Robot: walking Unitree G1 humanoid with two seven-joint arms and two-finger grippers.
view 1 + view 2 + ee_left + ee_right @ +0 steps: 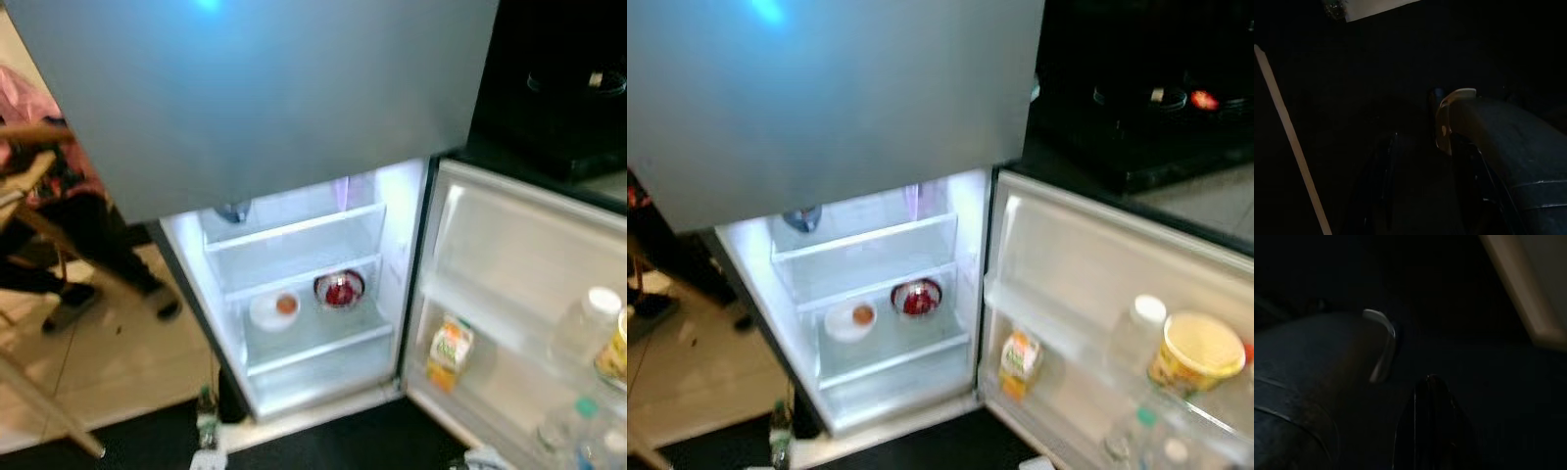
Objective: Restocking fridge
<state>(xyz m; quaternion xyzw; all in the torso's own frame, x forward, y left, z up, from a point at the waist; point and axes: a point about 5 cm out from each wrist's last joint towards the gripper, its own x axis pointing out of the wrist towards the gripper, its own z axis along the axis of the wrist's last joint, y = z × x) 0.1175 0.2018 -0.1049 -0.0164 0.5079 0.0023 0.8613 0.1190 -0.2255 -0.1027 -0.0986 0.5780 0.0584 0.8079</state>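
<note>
Left eye view is showing the fridge (294, 284) standing open, a white bowl (273, 309) and red bowl (339, 290) sitting on its middle shelf, a juice carton (450, 352) standing in the door rack, while both grippers are hanging in darkness, finger state unreadable.

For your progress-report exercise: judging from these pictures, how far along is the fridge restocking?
Done: the fridge door stands open; its rack holds a juice carton and bottles; a white bowl and red bowl sit on one shelf. In hand: nothing visible. Left: the upper shelf looks only partly filled.
</note>
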